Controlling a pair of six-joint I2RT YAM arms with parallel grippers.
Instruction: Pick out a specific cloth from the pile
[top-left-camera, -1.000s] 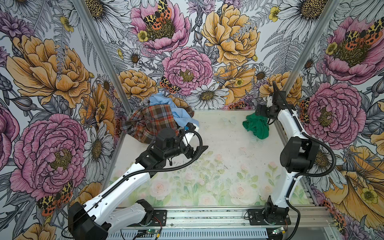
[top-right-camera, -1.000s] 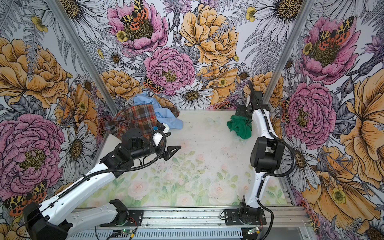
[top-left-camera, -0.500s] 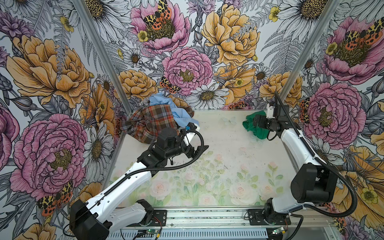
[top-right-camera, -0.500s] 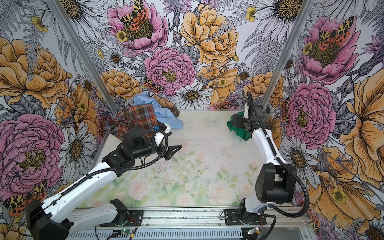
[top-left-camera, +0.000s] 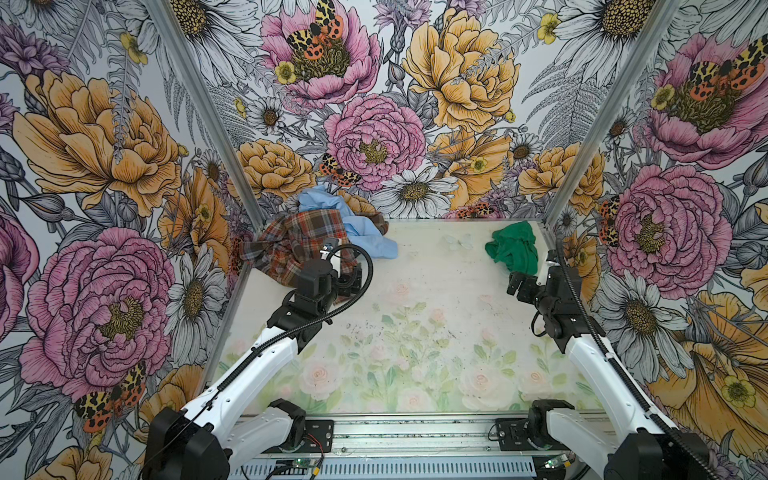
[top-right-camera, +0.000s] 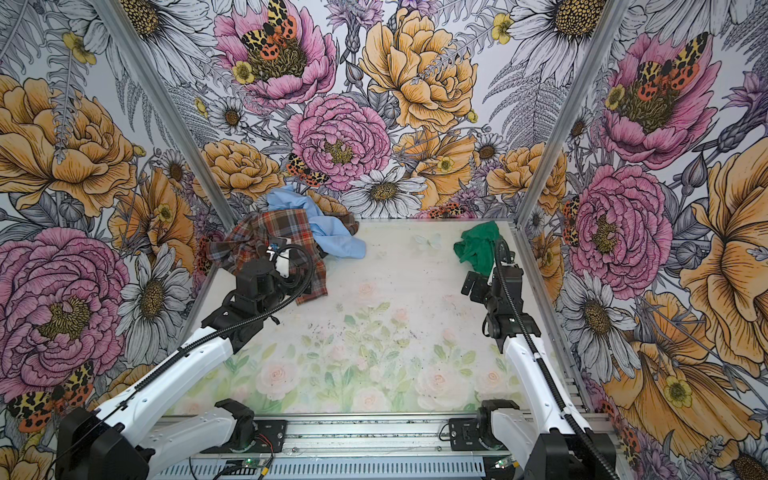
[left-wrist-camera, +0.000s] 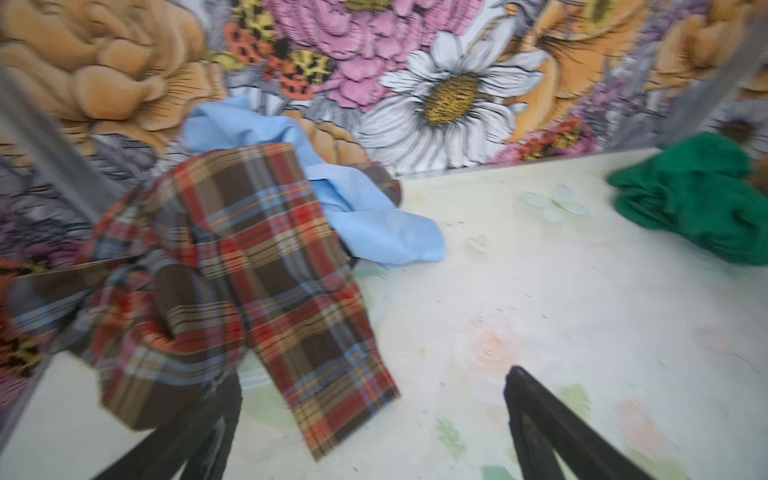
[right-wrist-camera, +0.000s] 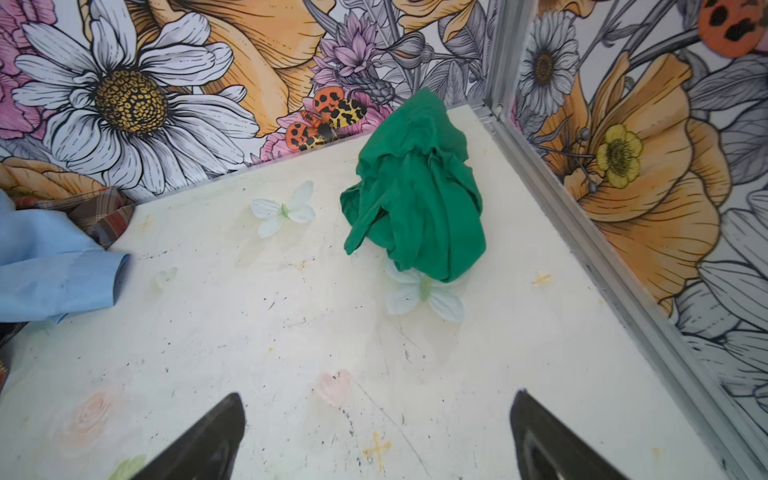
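Two spread, empty grippers: left gripper (left-wrist-camera: 372, 376) beside pile (top-left-camera: 307, 237), right gripper (right-wrist-camera: 378, 395) near cloth (right-wrist-camera: 415, 187) in bench's (top-left-camera: 436, 299) far right corner.

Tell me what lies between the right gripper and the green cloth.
In the right wrist view, only bare table lies between the right gripper and the green cloth, apart from a pale butterfly motif at the cloth's near edge.

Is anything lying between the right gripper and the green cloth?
Nothing visible. In the right wrist view only bare table separates the open right gripper from the green cloth; the pile sits apart, in the other back corner.
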